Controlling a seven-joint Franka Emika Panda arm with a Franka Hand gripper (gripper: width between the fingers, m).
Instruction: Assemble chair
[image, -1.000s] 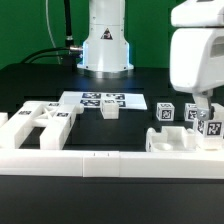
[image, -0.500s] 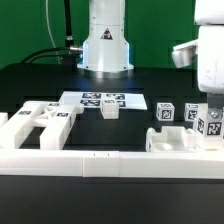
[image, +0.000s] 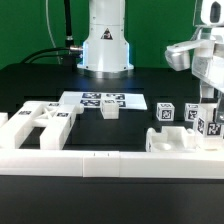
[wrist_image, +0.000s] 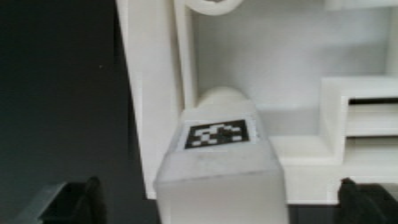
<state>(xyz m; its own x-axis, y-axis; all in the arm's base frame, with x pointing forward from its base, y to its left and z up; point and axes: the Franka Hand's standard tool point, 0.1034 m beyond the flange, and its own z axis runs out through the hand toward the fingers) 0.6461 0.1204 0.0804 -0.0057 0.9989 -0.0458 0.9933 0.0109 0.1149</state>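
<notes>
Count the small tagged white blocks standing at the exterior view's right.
2, in a row: the left block and the right block. Others may lie out of frame.

Bright, even light on white parts against black; both views are soft.
In the exterior view the white chair pieces (image: 40, 125) nearly wash out, their edges faint, with only weak shadows on the dark table (image: 30, 85). The wrist view is blurred throughout, and the tagged piece (wrist_image: 217, 140) looks grey and shaded.
</notes>
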